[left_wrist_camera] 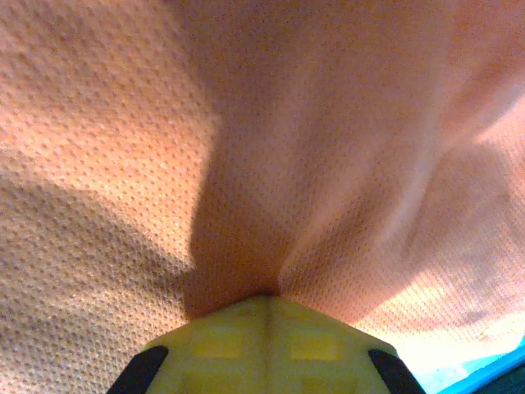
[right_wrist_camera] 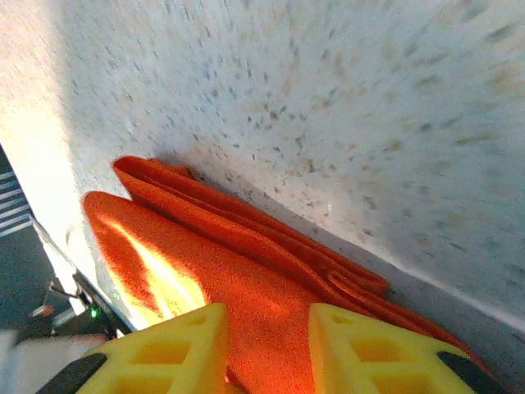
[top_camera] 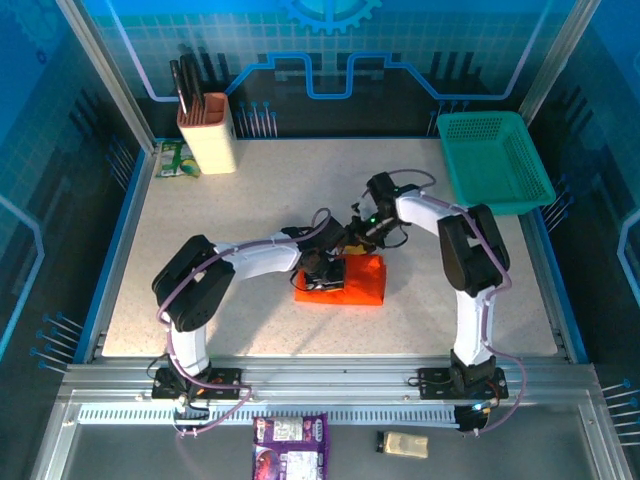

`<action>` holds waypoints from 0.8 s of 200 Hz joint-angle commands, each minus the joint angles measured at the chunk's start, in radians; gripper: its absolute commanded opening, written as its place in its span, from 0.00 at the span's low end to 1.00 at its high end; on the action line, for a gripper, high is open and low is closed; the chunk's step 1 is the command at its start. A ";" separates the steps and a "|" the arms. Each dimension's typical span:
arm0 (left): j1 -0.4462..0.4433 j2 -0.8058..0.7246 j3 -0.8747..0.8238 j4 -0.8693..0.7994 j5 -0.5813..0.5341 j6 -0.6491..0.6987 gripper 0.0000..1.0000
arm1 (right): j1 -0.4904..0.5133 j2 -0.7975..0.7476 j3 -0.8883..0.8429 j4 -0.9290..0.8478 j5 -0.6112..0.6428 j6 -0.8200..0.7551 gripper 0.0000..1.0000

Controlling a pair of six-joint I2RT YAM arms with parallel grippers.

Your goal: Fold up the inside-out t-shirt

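Teal basket at the tabletop's far right corner, beige holder far left.
Orange t-shirt folded compact mid-tabletop; left jaws clamped on it, right jaws apart over it.

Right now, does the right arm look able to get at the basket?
Probably yes. The basket sits at the far right corner, on the right arm's own side, with only table between; its jaws are at the shirt, cloth between them.

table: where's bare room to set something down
Bare: the far table between holder and basket; the near strip in front of the shirt. Crowded: the centre, where left arm and right arm meet over the shirt.
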 commanded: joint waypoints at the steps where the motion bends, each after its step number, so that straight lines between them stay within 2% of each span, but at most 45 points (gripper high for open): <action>1: 0.024 -0.055 0.034 -0.078 0.037 0.035 0.00 | -0.059 -0.144 -0.035 -0.055 0.065 -0.038 0.35; 41: 0.034 -0.004 0.139 -0.124 0.046 0.066 0.00 | -0.105 -0.312 -0.187 -0.152 0.184 -0.095 0.39; 72: 0.017 0.088 0.136 -0.089 0.079 0.058 0.00 | -0.106 -0.414 -0.369 -0.085 0.155 -0.077 0.46; 119: 0.003 0.156 0.089 -0.064 0.076 0.054 0.00 | -0.108 -0.383 -0.514 0.097 0.053 -0.026 0.56; 160: 0.003 0.143 0.077 -0.067 0.063 0.048 0.00 | -0.108 -0.348 -0.556 0.126 0.056 -0.027 0.57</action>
